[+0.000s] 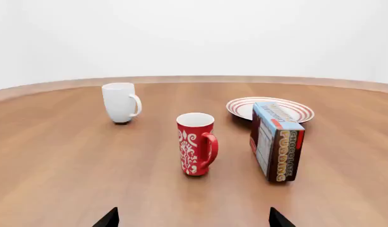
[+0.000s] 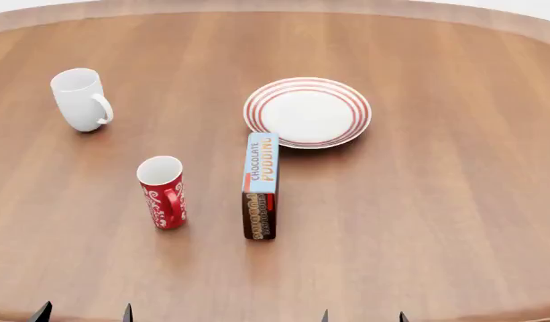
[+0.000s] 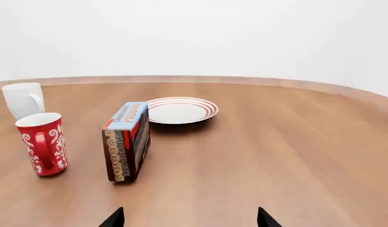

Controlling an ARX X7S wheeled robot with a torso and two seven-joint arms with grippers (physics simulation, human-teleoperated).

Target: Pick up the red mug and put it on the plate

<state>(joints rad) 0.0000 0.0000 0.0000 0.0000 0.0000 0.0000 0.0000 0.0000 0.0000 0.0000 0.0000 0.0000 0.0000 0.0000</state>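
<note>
The red mug [image 2: 162, 192] with a white pattern stands upright on the wooden table, also seen in the left wrist view as the red mug [image 1: 196, 144] and in the right wrist view as the red mug [image 3: 44, 144]. The plate [image 2: 308, 112] with red rings lies farther back and to the right, empty; plate [image 1: 270, 108], plate [image 3: 181, 109]. My left gripper [image 2: 82, 314] sits at the near table edge, open, well short of the mug; only the left gripper [image 1: 192, 218] finger ends show. My right gripper [image 2: 362, 316] is open and empty too, right gripper [image 3: 189, 218].
A chocolate pudding box [image 2: 261, 185] stands on edge between the red mug and the plate. A plain white mug [image 2: 81, 99] stands at the back left. The round table's far rim [image 2: 275, 8] curves along the top.
</note>
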